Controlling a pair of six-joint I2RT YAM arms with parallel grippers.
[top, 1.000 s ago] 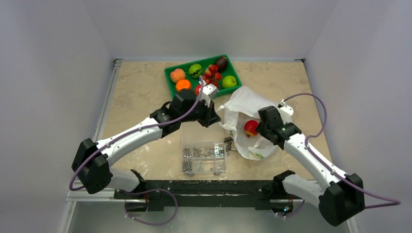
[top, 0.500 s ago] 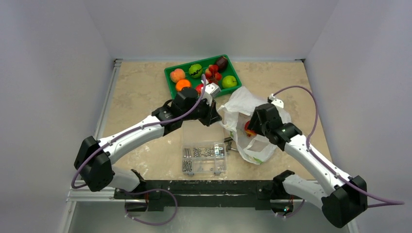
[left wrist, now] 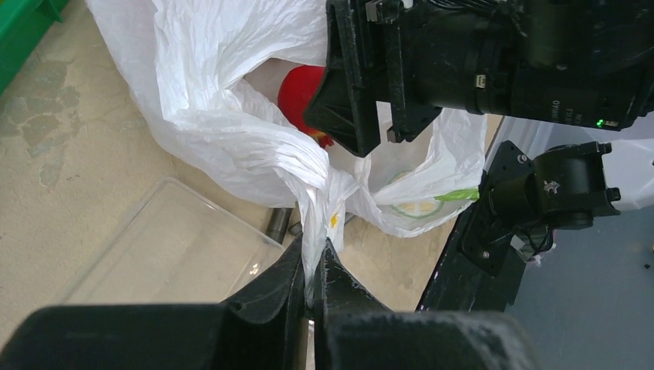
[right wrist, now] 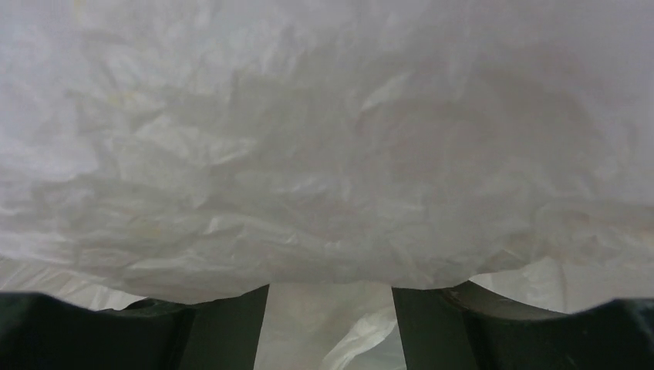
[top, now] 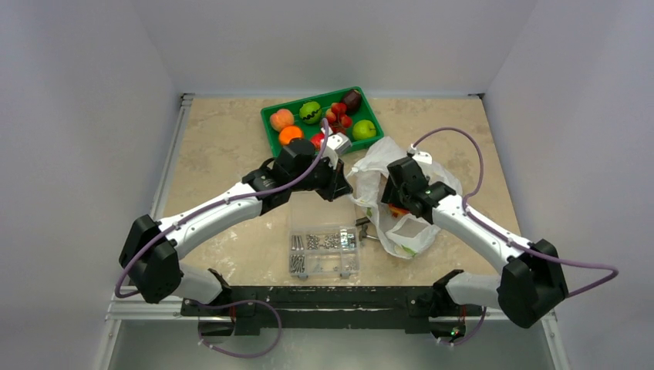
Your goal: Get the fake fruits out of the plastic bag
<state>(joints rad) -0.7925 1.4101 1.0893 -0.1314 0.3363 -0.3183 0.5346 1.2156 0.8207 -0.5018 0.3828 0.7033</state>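
Observation:
The plastic bag (top: 401, 166) lies crumpled at mid-right of the table. My left gripper (top: 345, 185) is shut on the bag's left edge; in the left wrist view (left wrist: 312, 266) the white film is pinched between the closed jaws. A red pomegranate (left wrist: 299, 86) sits inside the bag mouth, and a sliver of it shows from above (top: 399, 210). My right gripper (top: 389, 202) reaches into the bag mouth just above that pomegranate. In the right wrist view its fingers (right wrist: 224, 327) stand apart, with bag film (right wrist: 324, 154) draped over the tips. Nothing is between them.
A green tray (top: 268, 128) at the back holds a peach (top: 281, 119), an orange fruit (top: 291, 134), a yellow-green apple (top: 364, 129), a maroon fruit (top: 352, 100) and small red pieces (top: 337, 116). A clear screw box (top: 324, 250) lies near the front, beside the bag.
My right gripper has moved left and forward into the bag mouth and now covers most of the red pomegranate. My left gripper has kept its pinch on the bag edge.

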